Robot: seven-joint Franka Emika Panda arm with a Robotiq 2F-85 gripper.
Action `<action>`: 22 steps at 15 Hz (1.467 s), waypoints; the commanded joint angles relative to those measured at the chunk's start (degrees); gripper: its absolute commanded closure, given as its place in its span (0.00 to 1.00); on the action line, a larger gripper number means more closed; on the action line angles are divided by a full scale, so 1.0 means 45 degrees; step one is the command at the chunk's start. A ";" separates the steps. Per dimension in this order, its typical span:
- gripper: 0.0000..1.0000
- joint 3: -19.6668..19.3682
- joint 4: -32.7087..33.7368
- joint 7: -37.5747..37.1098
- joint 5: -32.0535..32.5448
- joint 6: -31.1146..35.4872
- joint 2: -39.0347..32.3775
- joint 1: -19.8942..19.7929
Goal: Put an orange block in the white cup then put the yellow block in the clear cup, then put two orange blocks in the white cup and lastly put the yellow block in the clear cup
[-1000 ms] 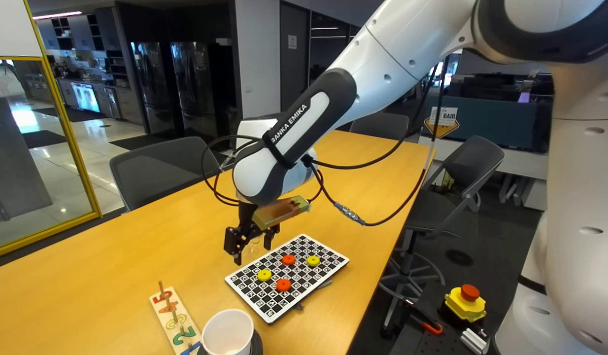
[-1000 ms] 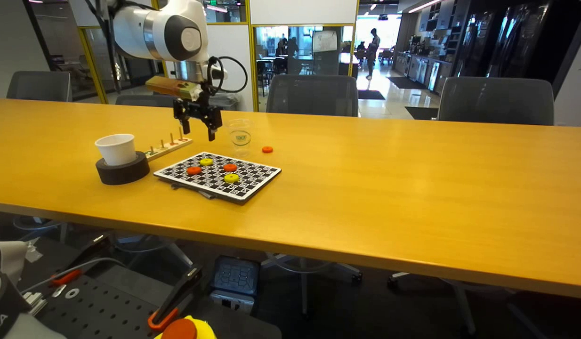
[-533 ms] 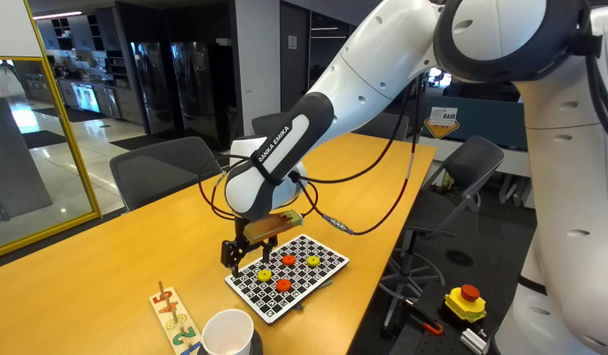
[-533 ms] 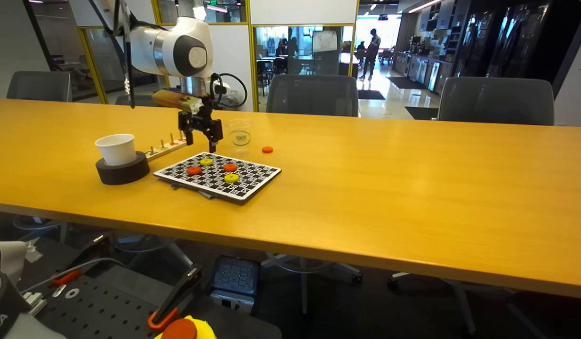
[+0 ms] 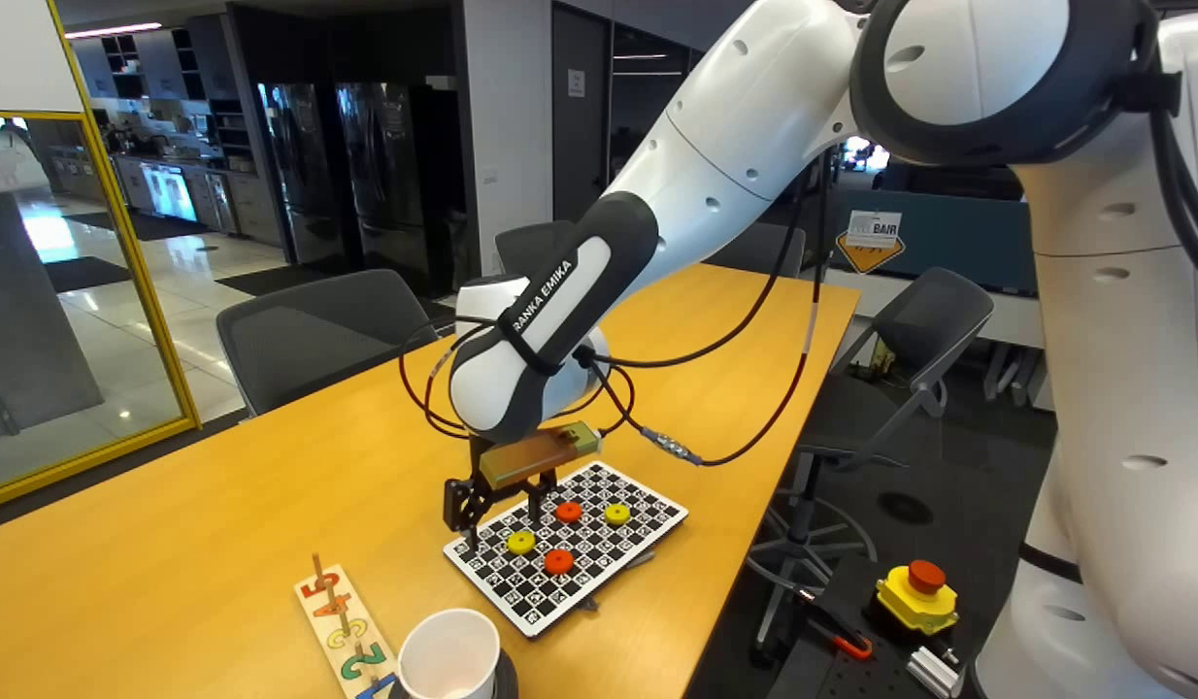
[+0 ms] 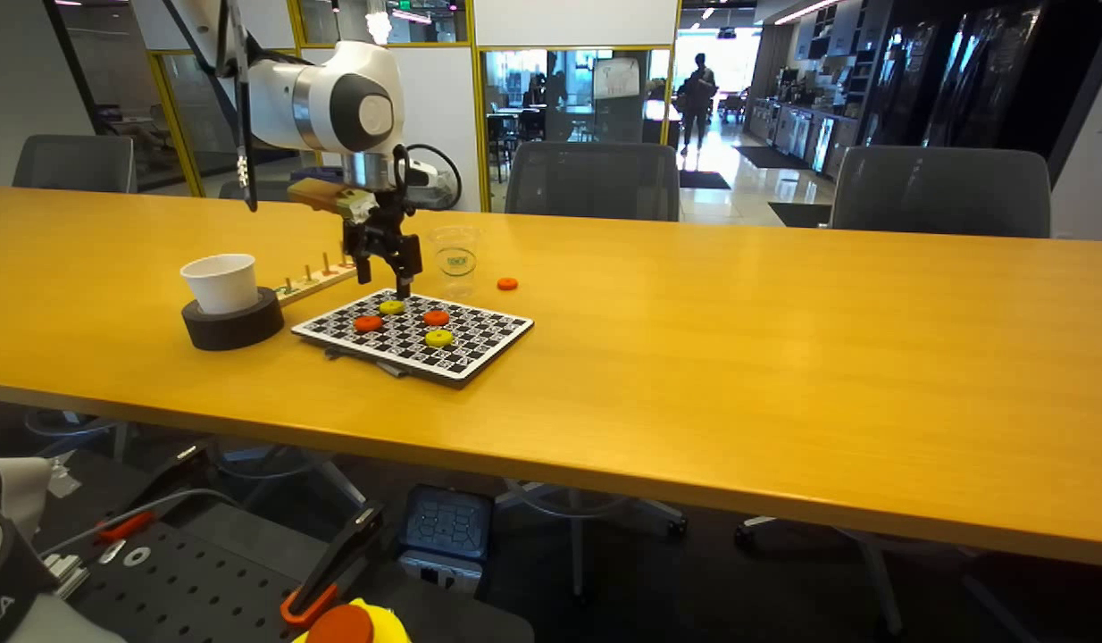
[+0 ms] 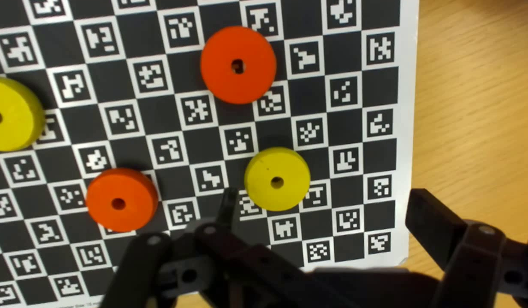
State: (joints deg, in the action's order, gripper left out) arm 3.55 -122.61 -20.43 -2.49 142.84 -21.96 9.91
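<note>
I am holding my black two-fingered pincer [image 7: 324, 196] spread wide over the black-and-white checkered board [image 7: 405, 107], near a round yellow block [image 7: 270, 171]. Two round orange blocks [image 7: 238, 85] and another yellow block [image 7: 16, 111] are lying there; a third orange block [image 6: 507, 284] is resting near the transparent plastic cup [image 6: 456, 259]. A thick black base [image 6: 234, 331] is supporting the round white cup [image 6: 219, 283].

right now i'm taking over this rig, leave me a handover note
Tool: open, empty, over the checkered board, near a yellow block.
Also on it: another yellow block, two orange blocks.
Third orange block: on the table beside the clear cup.
White cup: on or in a black ring.
Done: nothing visible; white cup's bottom unclear.
Left, apparently: three orange into white, two yellow into clear, orange first.
</note>
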 commanded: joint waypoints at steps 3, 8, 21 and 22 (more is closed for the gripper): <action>0.00 -0.0291 -0.0415 -0.0366 -0.0014 0.0114 0.0127 0.0050; 0.00 -0.0318 -0.0433 -0.0195 -0.0161 0.0081 0.0007 -0.0104; 0.25 -0.0243 0.0030 0.0018 -0.0368 0.0027 -0.0408 -0.0241; 0.26 -0.0246 0.0061 0.0010 -0.0353 0.0024 -0.0433 -0.0228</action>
State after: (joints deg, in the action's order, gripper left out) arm 2.32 -124.02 -21.14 -3.31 142.92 -22.98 8.91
